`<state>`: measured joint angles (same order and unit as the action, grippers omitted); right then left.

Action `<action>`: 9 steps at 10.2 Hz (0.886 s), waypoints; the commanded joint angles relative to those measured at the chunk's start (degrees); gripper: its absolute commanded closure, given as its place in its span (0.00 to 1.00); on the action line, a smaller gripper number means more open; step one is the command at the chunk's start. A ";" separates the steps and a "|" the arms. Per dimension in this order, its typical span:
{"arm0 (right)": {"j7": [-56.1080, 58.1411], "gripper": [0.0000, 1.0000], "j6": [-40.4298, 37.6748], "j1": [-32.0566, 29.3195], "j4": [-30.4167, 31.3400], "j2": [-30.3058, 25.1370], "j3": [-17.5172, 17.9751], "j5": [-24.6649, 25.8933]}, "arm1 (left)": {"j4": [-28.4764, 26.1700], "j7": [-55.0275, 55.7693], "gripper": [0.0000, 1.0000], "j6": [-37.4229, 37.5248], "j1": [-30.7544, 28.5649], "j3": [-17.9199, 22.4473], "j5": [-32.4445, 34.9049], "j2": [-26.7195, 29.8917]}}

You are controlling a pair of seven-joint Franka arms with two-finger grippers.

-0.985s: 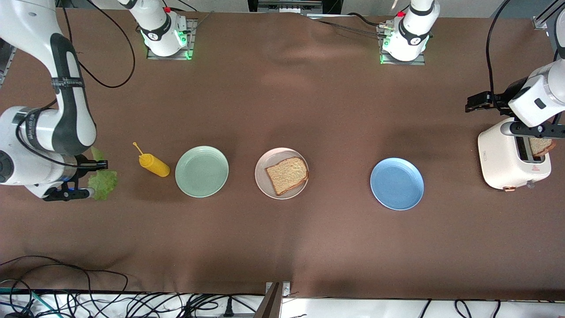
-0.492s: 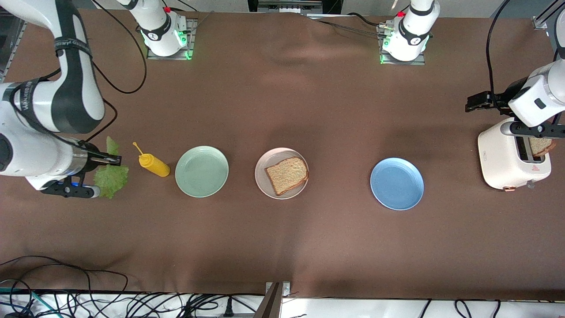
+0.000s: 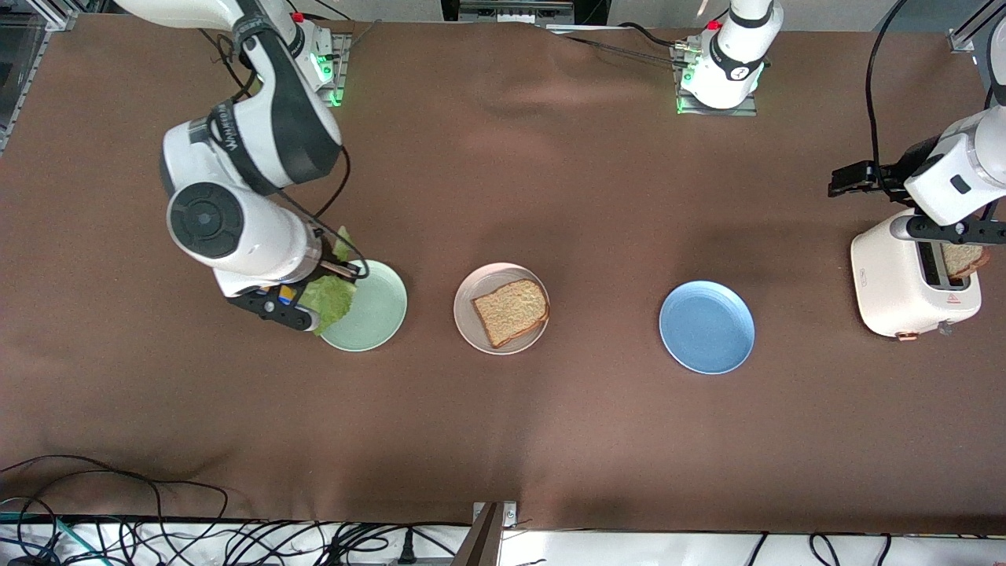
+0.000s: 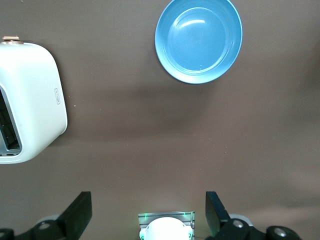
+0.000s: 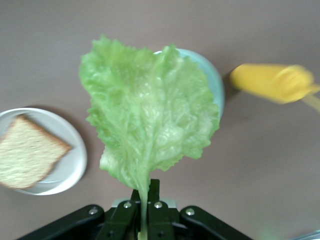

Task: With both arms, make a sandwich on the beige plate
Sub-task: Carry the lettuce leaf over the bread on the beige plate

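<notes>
one ruffled green lettuce leaf [image 5: 150,112], limp, light, tearable; my right gripper [image 3: 314,297] pinches its stem over the mint-green plate's [image 3: 377,314] edge. left gripper [image 4: 148,216] gapes, waiting above the white toaster [image 3: 896,287].

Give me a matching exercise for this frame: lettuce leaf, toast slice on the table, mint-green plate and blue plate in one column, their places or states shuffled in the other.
Things:
1. lettuce leaf
2. toast slice
3. mint-green plate
4. blue plate

Places or states:
A. bare, between the beige plate and the toaster
B. hanging from the shut right end effector
C. lying on the beige plate
D. partly under the carried leaf, toward the right arm's end of the table

Pairs: 1-B, 2-C, 3-D, 4-A
</notes>
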<state>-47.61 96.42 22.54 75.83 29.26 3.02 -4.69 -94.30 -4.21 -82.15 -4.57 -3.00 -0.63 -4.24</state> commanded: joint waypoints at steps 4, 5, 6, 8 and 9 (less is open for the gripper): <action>-14.60 0.97 14.64 12.07 -1.83 10.27 -0.11 -3.57 | -0.63 -1.24 0.00 0.67 -1.23 0.19 1.34 0.37; -15.74 0.97 17.64 13.83 -1.83 12.47 -0.20 -3.40 | -0.63 -1.33 0.00 0.67 -1.40 0.19 1.34 0.28; -16.37 0.97 20.28 14.46 -1.83 14.66 -0.20 -3.40 | -0.63 -1.33 0.00 0.67 -2.10 0.28 1.60 0.28; -17.68 0.93 24.59 15.95 -1.83 17.40 -0.12 -3.57 | -0.63 -1.42 0.00 0.76 -4.12 0.19 1.51 -0.33; -18.65 0.91 26.09 17.09 -1.74 18.02 -0.11 -3.48 | -0.63 -1.42 0.00 0.76 -4.48 0.19 1.51 -0.33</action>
<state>-64.63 121.21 38.16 75.80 46.10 3.30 -7.27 -94.69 -4.31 -81.91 -8.14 -2.36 -0.61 -4.58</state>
